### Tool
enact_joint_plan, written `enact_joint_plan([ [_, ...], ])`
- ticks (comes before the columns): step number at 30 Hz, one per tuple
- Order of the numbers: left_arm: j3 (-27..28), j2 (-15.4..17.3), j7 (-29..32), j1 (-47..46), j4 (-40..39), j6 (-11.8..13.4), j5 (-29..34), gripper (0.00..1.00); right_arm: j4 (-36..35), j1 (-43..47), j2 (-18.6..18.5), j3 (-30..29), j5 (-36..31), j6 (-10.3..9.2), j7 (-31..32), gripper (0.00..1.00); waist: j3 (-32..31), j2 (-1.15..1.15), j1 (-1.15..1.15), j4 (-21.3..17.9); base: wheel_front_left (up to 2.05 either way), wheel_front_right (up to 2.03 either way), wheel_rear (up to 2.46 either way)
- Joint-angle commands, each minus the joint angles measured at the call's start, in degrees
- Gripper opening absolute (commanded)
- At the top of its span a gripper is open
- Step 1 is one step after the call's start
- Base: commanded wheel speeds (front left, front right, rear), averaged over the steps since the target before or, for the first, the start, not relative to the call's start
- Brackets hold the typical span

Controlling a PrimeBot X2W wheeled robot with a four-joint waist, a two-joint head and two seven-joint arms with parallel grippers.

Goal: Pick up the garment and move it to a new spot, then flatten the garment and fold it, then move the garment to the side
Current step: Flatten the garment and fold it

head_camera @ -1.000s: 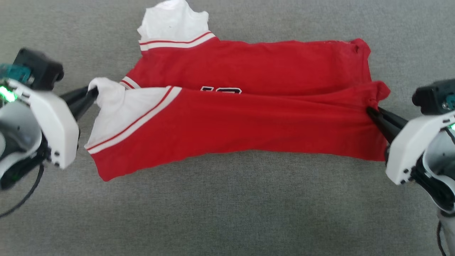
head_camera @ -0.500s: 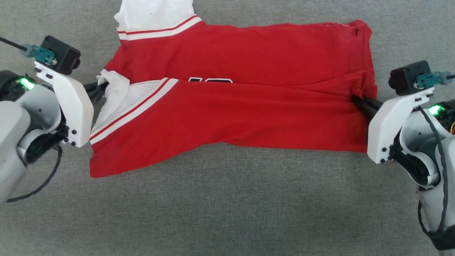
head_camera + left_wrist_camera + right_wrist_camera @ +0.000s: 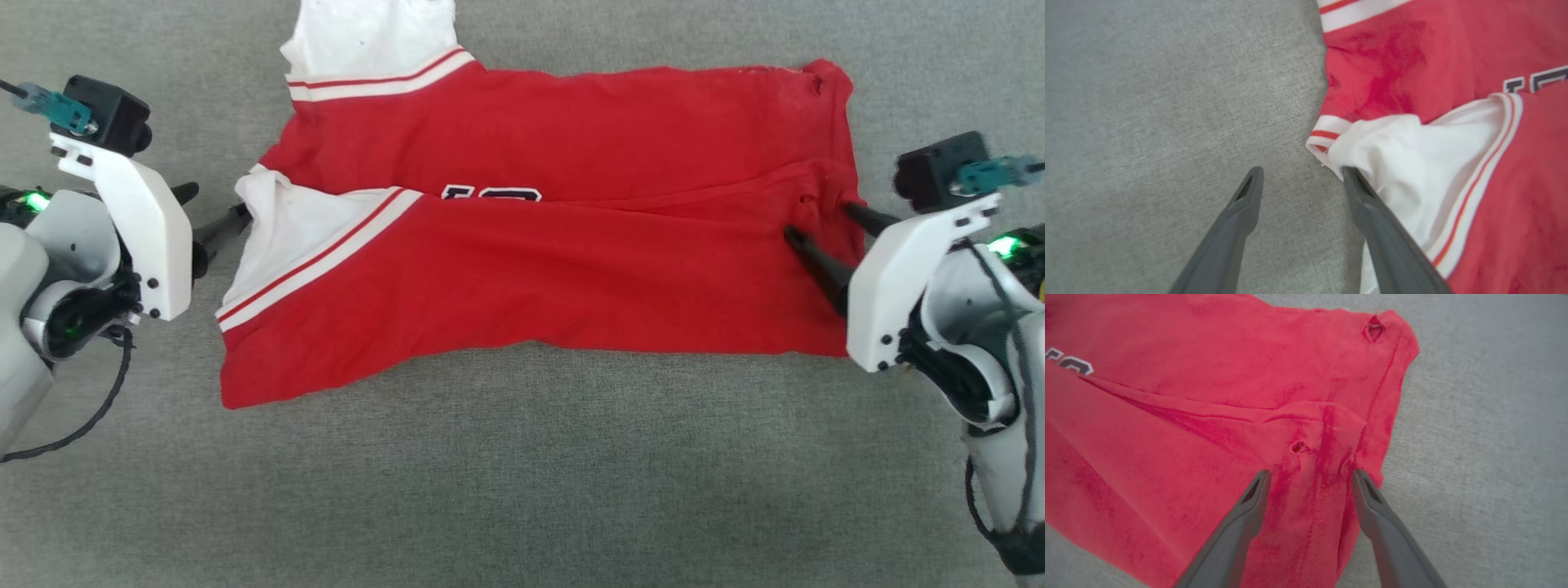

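Head view: garment (image 3: 531, 269) lies flat on the grey woven surface (image 3: 522, 474), spanning the gap between the two grippers.

- Look: red jersey, white sleeves with red-and-white striped trim. Near half is folded over the far half; the tops of the black, white-outlined letters (image 3: 492, 193) peek out along the fold edge.
- Orientation: long axis runs from jaw to jaw. Sleeve end is at the left gripper (image 3: 216, 204), hem end at the right gripper (image 3: 820, 219).
- One white sleeve (image 3: 282, 229) sits right at the left fingertips. The other sleeve (image 3: 371, 37) is well beyond them, at the far edge.
- Left jaws: spread wide, gripping nothing. In the left wrist view one finger (image 3: 1367, 204) touches the white sleeve edge and the other is over bare surface.
- Right jaws: also spread wide, gripping nothing. In the right wrist view one finger is over red cloth and the other sits at the hem corner's edge.
- Material: soft knit, slightly fuzzy, with shallow creases running out from the right fingertips. One small hole (image 3: 1297, 447) is just past those tips and a second (image 3: 1374, 330) is at the far hem corner.
- Outline: roughly rectangular, with the near-left corner flaring out.
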Motion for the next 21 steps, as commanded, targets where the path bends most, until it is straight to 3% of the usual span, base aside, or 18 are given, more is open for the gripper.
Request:
enact_joint_plan([
  [1, 0.4, 0.3, 0.3, -0.6, -0.3, 0.5, -0.7, 1.0, -0.9, 0.8, -0.1, -0.5, -0.1, -0.04, -0.5, 1.0, -0.8, 0.0, 0.0, 0.3, 0.0, 0.0, 0.0],
  [5, 0.8, 1.9, 1.7, 0.7, -2.9, 2.1, -2.0, 1.0, -4.3, 3.1, 0.2, -3.2, -1.0, -0.03, -2.4, 1.0, -2.5, 0.0, 0.0, 0.9, 0.0, 0.0, 0.0],
  [11, 1.3, 5.4, 3.7, 4.2, -11.6, 6.8, -4.5, 1.0, -10.0, 7.2, 2.3, -8.0, -3.3, -0.03, -7.1, 1.0, -4.8, 0.0, 0.0, 1.6, 0.0, 0.0, 0.0],
  [21, 0.2, 11.0, 7.2, 13.3, -27.9, 17.6, -10.5, 1.0, -16.9, 12.5, 9.3, -16.5, -10.0, -0.02, -19.3, 1.0, -7.4, 0.0, 0.0, 1.4, 0.0, 0.0, 0.0],
])
